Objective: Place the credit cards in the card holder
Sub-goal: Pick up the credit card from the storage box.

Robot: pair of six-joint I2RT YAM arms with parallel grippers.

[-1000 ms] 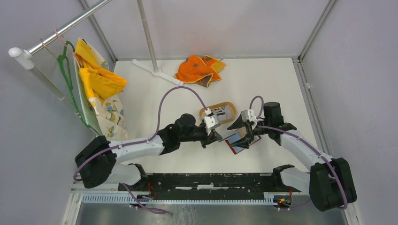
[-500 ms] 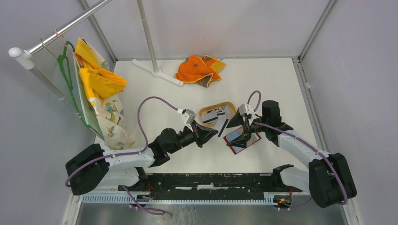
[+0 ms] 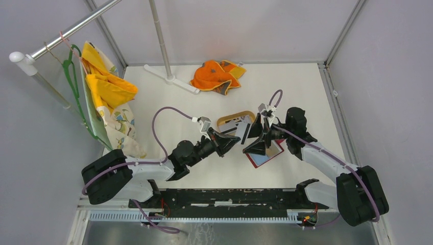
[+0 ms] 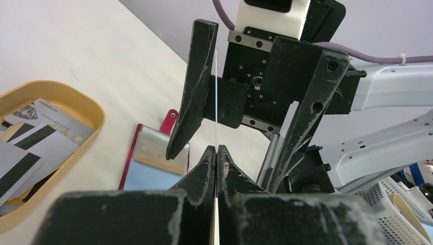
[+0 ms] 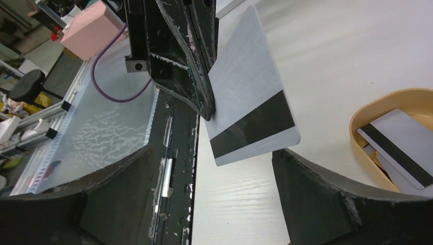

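My left gripper [image 3: 233, 139] is shut on a grey credit card [image 3: 245, 131] with a dark stripe and holds it up off the table. In the left wrist view the card [image 4: 216, 97] shows edge-on above the closed tips [image 4: 216, 150]. My right gripper [image 3: 255, 139] faces it, open wide. The card [image 5: 247, 99] reaches in between the right fingers [image 4: 191, 92], close beside one; I cannot tell if they touch. The red card holder [image 3: 266, 156] lies open on the table below the right gripper, its pale inside [image 4: 148, 166] up. More credit cards [image 4: 46, 140] lie in the tan tray [image 3: 224, 121].
The tan oval tray [image 5: 388, 96] sits just behind the grippers. An orange cloth [image 3: 217, 75] lies at the back. A white stand base [image 3: 171, 79] and pole are back left, with yellow cloths on a hanger [image 3: 107, 87] at the left wall.
The left arm pulled the card back from the card holder and raised it. The right gripper stayed wide open, rose a little and turned toward the card.
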